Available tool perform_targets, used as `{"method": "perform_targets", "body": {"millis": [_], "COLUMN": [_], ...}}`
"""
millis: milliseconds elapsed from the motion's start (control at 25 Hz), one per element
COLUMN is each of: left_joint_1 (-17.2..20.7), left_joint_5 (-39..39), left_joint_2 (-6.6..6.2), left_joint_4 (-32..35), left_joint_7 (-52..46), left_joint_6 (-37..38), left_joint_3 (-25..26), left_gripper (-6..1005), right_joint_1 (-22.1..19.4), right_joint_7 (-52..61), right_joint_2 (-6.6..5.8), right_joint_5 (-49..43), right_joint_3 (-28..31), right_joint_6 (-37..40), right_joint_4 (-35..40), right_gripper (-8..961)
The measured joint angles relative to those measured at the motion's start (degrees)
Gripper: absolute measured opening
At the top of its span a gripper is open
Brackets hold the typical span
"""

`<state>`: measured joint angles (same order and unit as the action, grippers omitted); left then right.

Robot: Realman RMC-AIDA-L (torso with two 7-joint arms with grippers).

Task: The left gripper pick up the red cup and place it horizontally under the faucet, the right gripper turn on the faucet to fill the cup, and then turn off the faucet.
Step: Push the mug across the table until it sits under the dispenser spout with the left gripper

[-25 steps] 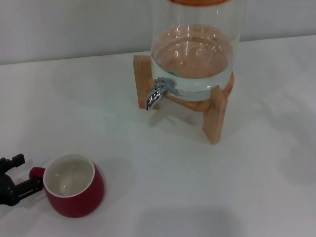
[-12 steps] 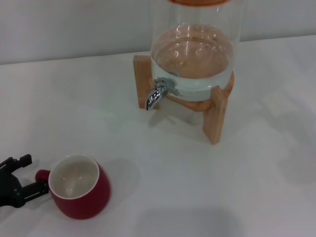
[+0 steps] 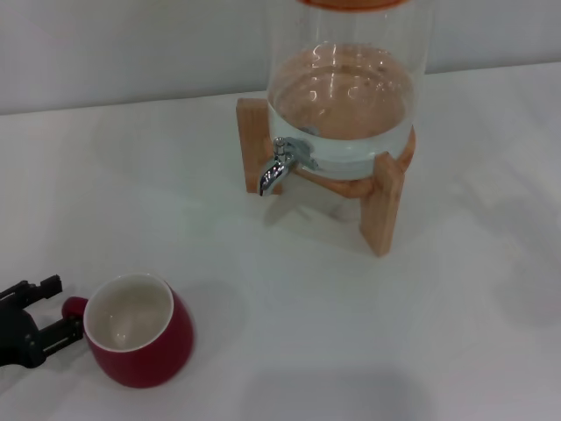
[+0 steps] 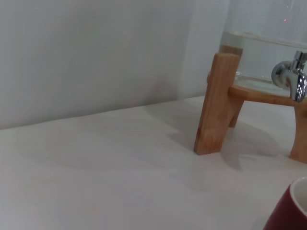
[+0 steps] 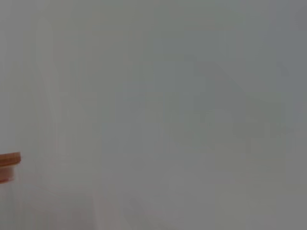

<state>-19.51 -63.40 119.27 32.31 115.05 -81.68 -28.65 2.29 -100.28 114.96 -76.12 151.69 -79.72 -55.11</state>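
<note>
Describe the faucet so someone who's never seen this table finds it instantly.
Start at the big glass jar on its wooden stand at the back of the white table. The faucet juts from the jar's lower front, towards the red cup. It is the only shiny chrome part, spout pointing down.

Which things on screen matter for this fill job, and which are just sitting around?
Part of the job:
- red cup, upright, near table edge
- faucet on the glass jar
- left pincer, fingers either side of the cup's handle
- right pincer: not in view

Just there:
- glass jar partly filled with water
- wooden stand
- white table
</note>
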Motion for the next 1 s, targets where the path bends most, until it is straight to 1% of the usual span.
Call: {"method": "perform_targets", "body": {"millis": [160,360,920,1000], "left_joint_1": [0.0,0.0,0.0,0.0], "left_joint_5": [0.0,0.0,0.0,0.0], "left_joint_2": [0.0,0.0,0.0,0.0], "left_joint_4": [0.0,0.0,0.0,0.0], "left_joint_7": [-0.1,-0.2,-0.4,-0.5], "left_joint_6": [-0.1,-0.1,-0.3,-0.3], "left_joint_3": [0.0,0.0,0.0,0.0], "left_gripper": [772,534,323,271], "right_joint_1": [0.0,0.0,-0.2,-0.2], "right_joint_7": [0.0,0.0,0.0,0.0], "right_joint_2": [0.0,0.0,0.0,0.0], "right_joint_5": [0.0,0.5,0.6,0.6], "right_joint_3": [0.0,0.0,0.0,0.0], "right_joint_6": [0.0,0.0,-0.2,-0.2], "right_joint_4": [0.0,0.0,0.0,0.0], "right_gripper": [721,721,720,720]}}
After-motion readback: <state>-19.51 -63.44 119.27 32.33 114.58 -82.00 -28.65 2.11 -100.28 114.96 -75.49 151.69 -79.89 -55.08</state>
